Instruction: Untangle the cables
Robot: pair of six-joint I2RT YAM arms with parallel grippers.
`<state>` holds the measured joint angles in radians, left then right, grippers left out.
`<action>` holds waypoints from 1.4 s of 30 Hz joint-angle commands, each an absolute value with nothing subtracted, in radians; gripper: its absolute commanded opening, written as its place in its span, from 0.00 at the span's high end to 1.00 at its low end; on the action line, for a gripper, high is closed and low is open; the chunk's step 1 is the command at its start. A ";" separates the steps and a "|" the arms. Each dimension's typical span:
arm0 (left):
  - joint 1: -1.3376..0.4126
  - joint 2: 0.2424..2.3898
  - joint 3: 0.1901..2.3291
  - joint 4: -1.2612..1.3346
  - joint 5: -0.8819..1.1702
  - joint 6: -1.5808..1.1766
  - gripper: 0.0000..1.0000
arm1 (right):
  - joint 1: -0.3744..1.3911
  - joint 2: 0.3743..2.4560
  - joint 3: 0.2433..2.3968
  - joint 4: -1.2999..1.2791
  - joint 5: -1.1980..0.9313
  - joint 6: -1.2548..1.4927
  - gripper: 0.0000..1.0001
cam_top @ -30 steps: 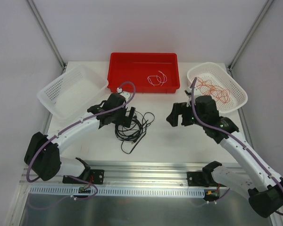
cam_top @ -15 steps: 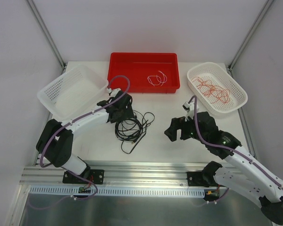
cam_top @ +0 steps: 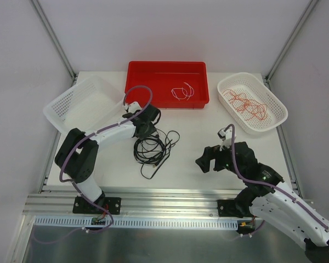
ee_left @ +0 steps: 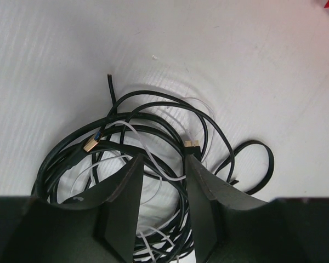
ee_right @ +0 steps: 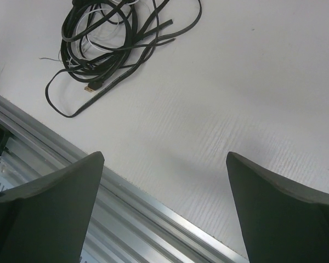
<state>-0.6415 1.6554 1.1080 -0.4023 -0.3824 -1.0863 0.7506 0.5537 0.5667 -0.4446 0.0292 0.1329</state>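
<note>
Red tray — pale cable inside

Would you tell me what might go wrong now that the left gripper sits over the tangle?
The left gripper straddles several black cables and a thin white wire together, so a lift may drag the whole tangle.
The gold-tipped plug lies among the loops and could snag.
The right gripper stands open, apart from the pile, so nothing holds it down.

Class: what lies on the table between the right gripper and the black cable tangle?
Nothing: the top view shows only bare table between the right gripper and the cable tangle.
</note>
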 commanded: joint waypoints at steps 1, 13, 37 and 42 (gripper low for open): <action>-0.647 1.701 1.157 -0.419 -0.434 -1.155 0.64 | 0.755 0.531 0.549 -0.388 0.057 0.101 0.00; -0.673 1.734 1.192 -0.442 -0.472 -1.155 1.00 | 0.756 0.499 0.505 -0.370 0.054 0.084 0.01; -1.048 1.523 2.114 -0.465 -0.740 0.058 1.00 | 0.756 0.353 0.548 -0.500 0.173 0.104 0.01; -1.058 1.517 2.100 -0.466 -0.640 0.057 1.00 | 0.756 0.356 0.558 -0.512 0.157 0.106 0.00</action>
<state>-1.0416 1.5093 2.0979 -0.4534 -0.7307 -0.0090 0.7506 0.3630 0.5076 -0.5060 0.1467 0.0940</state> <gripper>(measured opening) 0.009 0.994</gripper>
